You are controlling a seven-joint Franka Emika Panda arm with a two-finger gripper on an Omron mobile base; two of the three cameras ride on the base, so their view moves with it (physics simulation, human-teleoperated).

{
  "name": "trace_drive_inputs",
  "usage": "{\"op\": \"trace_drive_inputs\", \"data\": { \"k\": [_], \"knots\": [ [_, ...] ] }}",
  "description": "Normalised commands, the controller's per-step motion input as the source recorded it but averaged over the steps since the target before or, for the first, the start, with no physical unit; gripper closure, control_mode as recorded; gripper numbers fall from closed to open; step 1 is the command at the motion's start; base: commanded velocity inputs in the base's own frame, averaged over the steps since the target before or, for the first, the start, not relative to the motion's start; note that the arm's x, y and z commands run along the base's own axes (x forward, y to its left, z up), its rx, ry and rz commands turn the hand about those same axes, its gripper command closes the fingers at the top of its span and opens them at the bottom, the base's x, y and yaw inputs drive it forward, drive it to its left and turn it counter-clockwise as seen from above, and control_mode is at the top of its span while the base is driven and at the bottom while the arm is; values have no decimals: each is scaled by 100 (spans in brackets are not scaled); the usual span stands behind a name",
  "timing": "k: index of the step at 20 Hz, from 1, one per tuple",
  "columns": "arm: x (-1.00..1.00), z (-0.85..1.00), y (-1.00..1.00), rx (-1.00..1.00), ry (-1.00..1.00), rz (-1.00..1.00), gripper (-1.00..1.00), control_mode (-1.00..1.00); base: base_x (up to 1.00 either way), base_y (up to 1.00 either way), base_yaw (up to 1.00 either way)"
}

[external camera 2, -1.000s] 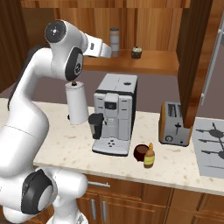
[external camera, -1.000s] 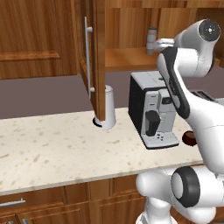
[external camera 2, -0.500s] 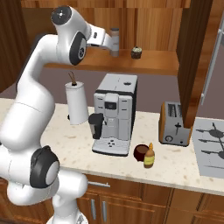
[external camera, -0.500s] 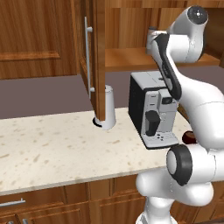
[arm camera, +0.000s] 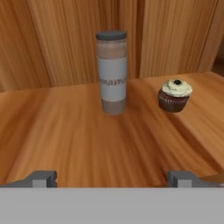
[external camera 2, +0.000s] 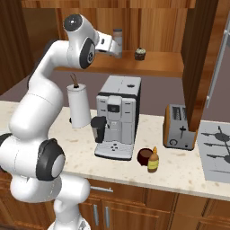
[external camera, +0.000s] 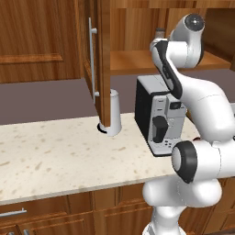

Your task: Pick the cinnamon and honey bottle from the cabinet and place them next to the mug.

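Wooden cabinet (external camera 2: 197, 58) stands open, and we see the cinnamon (arm camera: 112, 72) upright on its shelf (arm camera: 87, 140), a cupcake (arm camera: 175, 95) just beside it. Our gripper (arm camera: 112, 178) is spread wide and holds nothing, aimed at the shaker but apart from it. The honey bottle (external camera 2: 153, 160) already stands on the desk (external camera 2: 179, 168), touching or nearly touching the mug (external camera 2: 144, 156) (half the job done, we judge). Step in hand: the approach to the cinnamon. Next we would advance along the shelf until the jaws straddle the shaker's body, then close, keeping off the cupcake.
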Motion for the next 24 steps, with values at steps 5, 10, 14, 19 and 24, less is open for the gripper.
{"op": "trace_drive_inputs", "data": {
  "k": [5,10,14,19,24],
  "knots": [
    [37,0,0,0,1,0,-100,-100,0,0,0],
    [26,0,0,0,0,0,-100,-100,0,0,0],
    [16,0,-7,0,0,0,-100,-100,0,0,0],
    [10,0,-27,2,0,1,-100,-100,0,0,0],
    [8,0,-17,2,0,2,-100,-100,0,0,0]
  ]
}}
